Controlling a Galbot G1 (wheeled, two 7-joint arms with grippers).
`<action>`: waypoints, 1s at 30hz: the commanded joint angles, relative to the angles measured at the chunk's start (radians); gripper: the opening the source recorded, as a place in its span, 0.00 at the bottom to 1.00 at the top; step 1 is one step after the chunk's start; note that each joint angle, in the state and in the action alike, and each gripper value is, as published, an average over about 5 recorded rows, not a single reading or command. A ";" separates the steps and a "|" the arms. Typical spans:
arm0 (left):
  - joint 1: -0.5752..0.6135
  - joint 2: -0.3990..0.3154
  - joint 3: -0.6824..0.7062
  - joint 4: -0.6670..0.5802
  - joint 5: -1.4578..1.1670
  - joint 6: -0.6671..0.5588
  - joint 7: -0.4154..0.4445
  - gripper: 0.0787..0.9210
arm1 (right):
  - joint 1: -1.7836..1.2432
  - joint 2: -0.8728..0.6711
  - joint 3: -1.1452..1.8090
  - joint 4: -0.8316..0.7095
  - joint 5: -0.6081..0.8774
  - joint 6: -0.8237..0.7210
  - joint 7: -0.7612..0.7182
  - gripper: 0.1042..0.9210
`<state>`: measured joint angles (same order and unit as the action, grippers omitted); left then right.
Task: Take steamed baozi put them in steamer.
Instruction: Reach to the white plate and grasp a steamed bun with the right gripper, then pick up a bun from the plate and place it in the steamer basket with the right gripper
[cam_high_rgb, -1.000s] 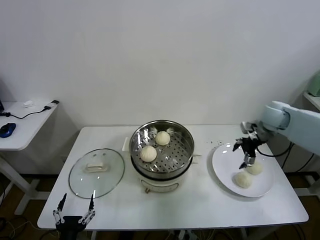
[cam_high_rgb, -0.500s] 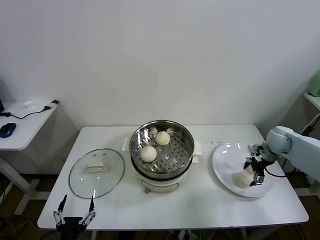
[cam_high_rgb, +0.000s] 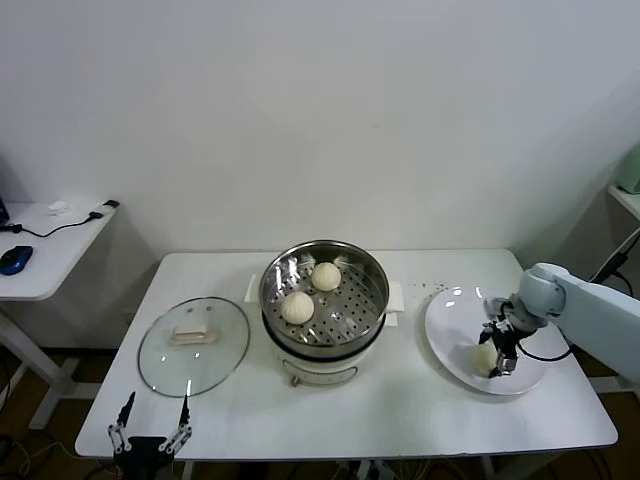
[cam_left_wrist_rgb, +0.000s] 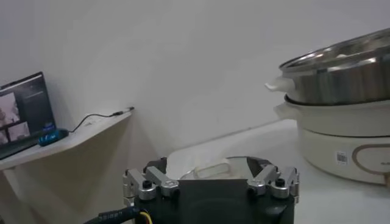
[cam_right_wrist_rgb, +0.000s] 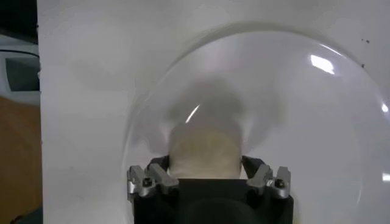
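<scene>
Glass lid (cam_high_rgb: 193, 345) sits at the table's left end, with the left gripper (cam_high_rgb: 150, 438) parked low off the front edge just beside it, fingers spread and holding nothing. Centre stands the steamer (cam_high_rgb: 324, 292) with two baozi already inside. Over on the right the plate (cam_high_rgb: 455, 340) carries the steamed baozi (cam_right_wrist_rgb: 203, 154) that matters now: the right gripper (cam_high_rgb: 500, 348) is down over it, jaws parted either side, though whether they're pinching yet I can't tell; the steamer lies well off to its left.
</scene>
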<state>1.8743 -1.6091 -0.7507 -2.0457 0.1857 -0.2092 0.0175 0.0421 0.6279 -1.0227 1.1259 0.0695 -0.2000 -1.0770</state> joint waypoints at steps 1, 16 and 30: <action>0.001 -0.003 0.001 -0.002 0.002 0.000 0.000 0.88 | -0.025 0.013 0.019 -0.013 -0.014 0.000 -0.001 0.70; 0.011 -0.002 0.004 0.000 0.002 -0.004 0.000 0.88 | 0.067 0.000 -0.011 -0.009 0.012 0.053 -0.028 0.58; 0.025 0.002 0.012 0.000 0.003 -0.014 0.000 0.88 | 0.734 0.298 -0.314 0.034 -0.207 0.812 -0.131 0.58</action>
<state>1.8986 -1.6091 -0.7391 -2.0457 0.1879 -0.2223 0.0173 0.4626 0.7725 -1.2166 1.1467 -0.0202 0.2307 -1.1746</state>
